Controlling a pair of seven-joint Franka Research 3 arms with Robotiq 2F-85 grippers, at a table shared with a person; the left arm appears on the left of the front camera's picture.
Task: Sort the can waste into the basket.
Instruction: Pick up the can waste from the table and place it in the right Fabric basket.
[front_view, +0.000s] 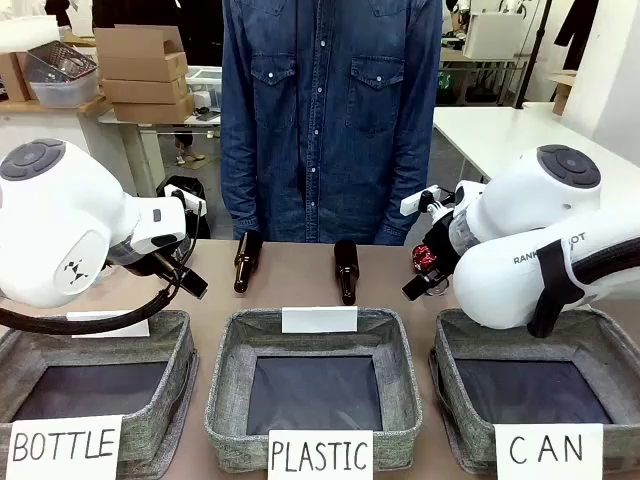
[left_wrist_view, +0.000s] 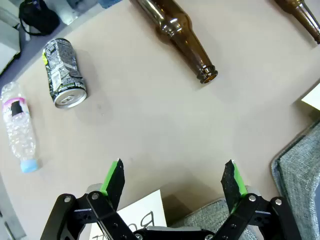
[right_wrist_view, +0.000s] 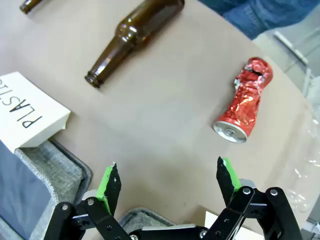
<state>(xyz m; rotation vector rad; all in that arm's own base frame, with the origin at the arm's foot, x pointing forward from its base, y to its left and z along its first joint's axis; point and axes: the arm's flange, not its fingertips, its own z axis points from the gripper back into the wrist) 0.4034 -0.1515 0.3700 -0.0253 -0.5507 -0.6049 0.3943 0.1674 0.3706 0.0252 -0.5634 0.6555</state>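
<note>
A crushed shiny red can (right_wrist_view: 245, 100) lies on the brown table ahead and to the right of my right gripper (right_wrist_view: 167, 182), which is open and holds nothing. The same red can (front_view: 425, 258) peeks out behind my right gripper (front_view: 419, 287) in the front view. The black-and-silver can (left_wrist_view: 62, 72) lies on its side, far ahead and to the left of my open, empty left gripper (left_wrist_view: 172, 180). My left gripper (front_view: 188, 281) hovers over the far rim of the BOTTLE basket. The grey basket labelled CAN (front_view: 447, 345) stands at the front right, under my right arm.
Two brown glass bottles (front_view: 245, 260) (front_view: 346, 270) lie between the person and the PLASTIC basket (front_view: 225, 370). The BOTTLE basket (front_view: 178, 360) stands at the left. A clear plastic bottle (left_wrist_view: 20, 127) lies near the black can. A person in a denim shirt (front_view: 330, 110) stands at the far side.
</note>
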